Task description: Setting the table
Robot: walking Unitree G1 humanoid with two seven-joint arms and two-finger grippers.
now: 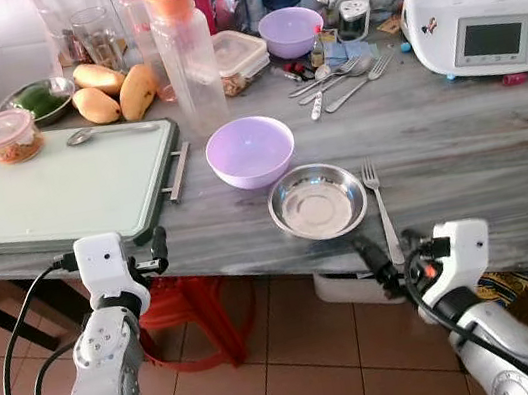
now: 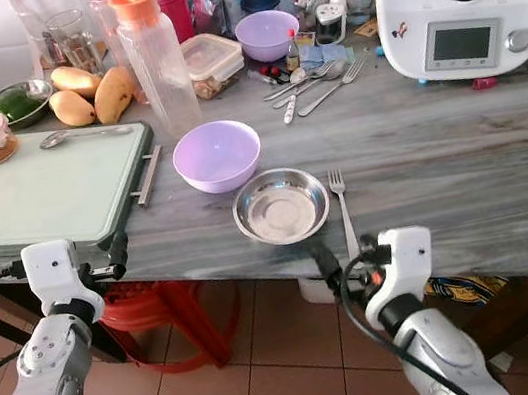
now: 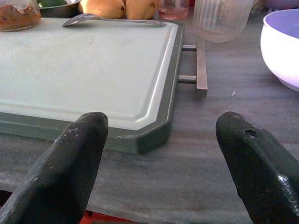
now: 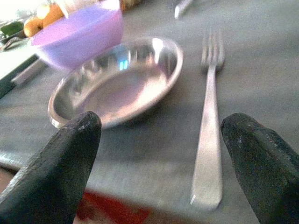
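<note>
Fork (image 1: 380, 208) right of plate (image 1: 317, 201); bowl (image 1: 250, 150) behind-left; tray (image 1: 55, 190) far left w/ spoon (image 1: 111, 131)

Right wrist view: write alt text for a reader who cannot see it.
The right end effector, fingers wide apart, points at a steel plate and a fork lying beside it on a grey marble counter. A purple bowl sits just behind the plate. The picture is slightly blurred.

Plate (image 1: 318, 202) — polished metal, mirror-bright. Fork (image 1: 380, 208) — brushed metal, duller sheen. Bowl (image 1: 250, 150) — smooth lilac plastic, soft gloss. Cutting board (image 1: 50, 191) — matt pale plastic, dark green rim, metal handle. Tabletop (image 1: 479, 151) — grey veined stone, satin-smooth. Bottle (image 1: 187, 56) — clear ribbed plastic, orange cap. Gripper fingers (image 3: 65, 168) — matt black, scuffed.
</note>
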